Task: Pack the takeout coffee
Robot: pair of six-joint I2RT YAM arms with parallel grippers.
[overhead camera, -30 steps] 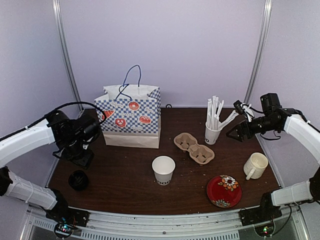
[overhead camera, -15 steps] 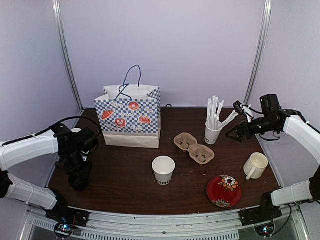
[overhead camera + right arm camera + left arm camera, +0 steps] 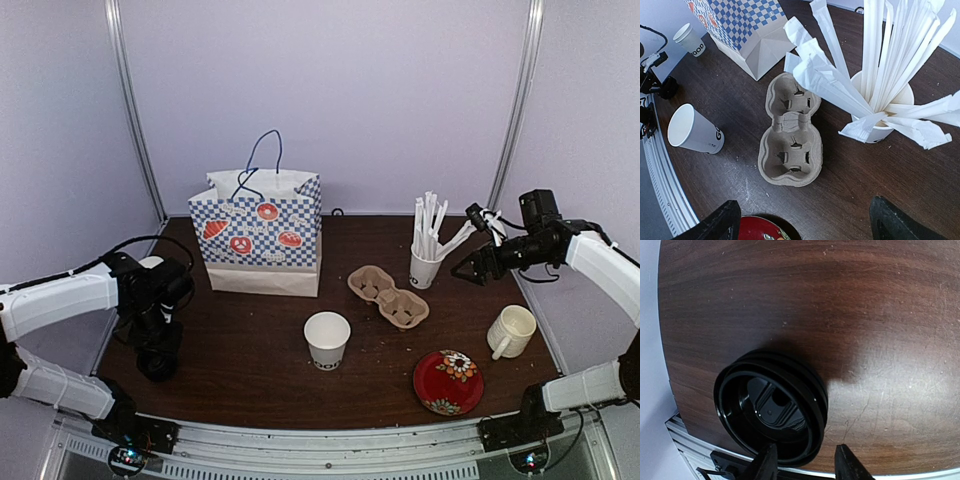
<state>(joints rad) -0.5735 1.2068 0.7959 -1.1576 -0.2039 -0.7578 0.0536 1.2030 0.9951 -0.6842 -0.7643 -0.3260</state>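
— Left gripper (image 3: 805, 466)?
— Pointing down over black lid (image 3: 771, 407), near-left corner, fingers apart.
— Right gripper (image 3: 807, 225)?
— Raised near right edge, spread wide.
— Paper cup (image 3: 327, 340)?
— Upright, mid near edge of dark wood worktop (image 3: 250, 375); lilac walls (image 3: 380, 90).

On the table (image 3: 250, 350), the paper bag (image 3: 262, 235) stands at the back left, the cup carrier (image 3: 388, 295) lies near the middle, and an open paper cup (image 3: 327, 340) stands in front of the carrier, with a second paper cup (image 3: 690, 39) beside the bag's left end. Right of the carrier is the cup of wrapped sticks (image 3: 425, 268), with my right hand (image 3: 468, 268) off its right side, and nearer me on that side sit the mug (image 3: 511, 331) and, front-left of it, the plate (image 3: 448, 381). The lid (image 3: 771, 407) lies at the front left edge under my left hand (image 3: 805, 460).
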